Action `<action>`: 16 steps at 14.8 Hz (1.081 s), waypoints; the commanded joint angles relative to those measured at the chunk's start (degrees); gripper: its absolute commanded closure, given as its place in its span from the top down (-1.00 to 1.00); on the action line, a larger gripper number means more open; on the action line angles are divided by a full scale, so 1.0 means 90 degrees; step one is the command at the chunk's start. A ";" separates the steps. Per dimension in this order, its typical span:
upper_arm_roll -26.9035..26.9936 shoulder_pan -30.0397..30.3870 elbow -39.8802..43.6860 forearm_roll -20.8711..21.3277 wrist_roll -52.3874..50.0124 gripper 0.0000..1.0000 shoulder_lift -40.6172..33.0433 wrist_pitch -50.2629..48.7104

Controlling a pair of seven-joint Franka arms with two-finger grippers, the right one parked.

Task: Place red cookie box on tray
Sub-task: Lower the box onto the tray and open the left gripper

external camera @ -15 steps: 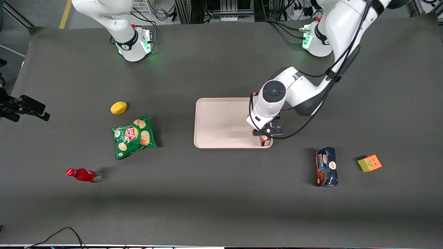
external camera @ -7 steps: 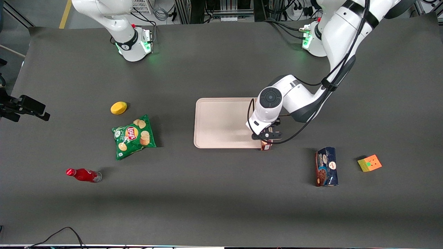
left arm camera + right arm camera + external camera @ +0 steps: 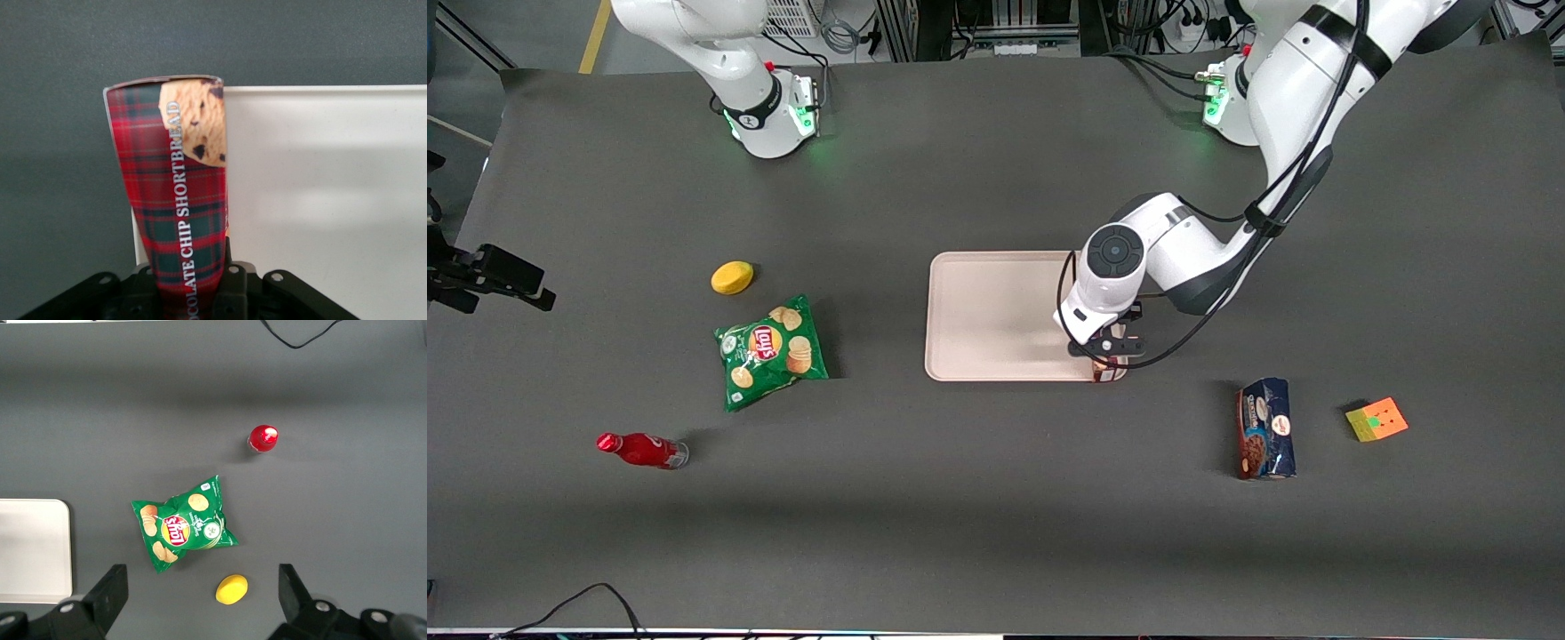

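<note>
Front view: gripper (image 3: 1110, 354) apparently hides red cookie box (image 3: 1110, 372).

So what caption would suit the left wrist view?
Tool grips the red cookie box at the tray edge.

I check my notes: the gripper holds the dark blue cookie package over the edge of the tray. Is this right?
Not quite. The gripper holds the red cookie box, as the left wrist view shows. The dark blue cookie package lies on the table. The rest is right: the box is over the edge of the tray.
</note>
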 commanded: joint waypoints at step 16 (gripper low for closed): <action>0.0090 -0.0096 0.0485 -0.0193 0.0229 1.00 -0.0305 -0.0151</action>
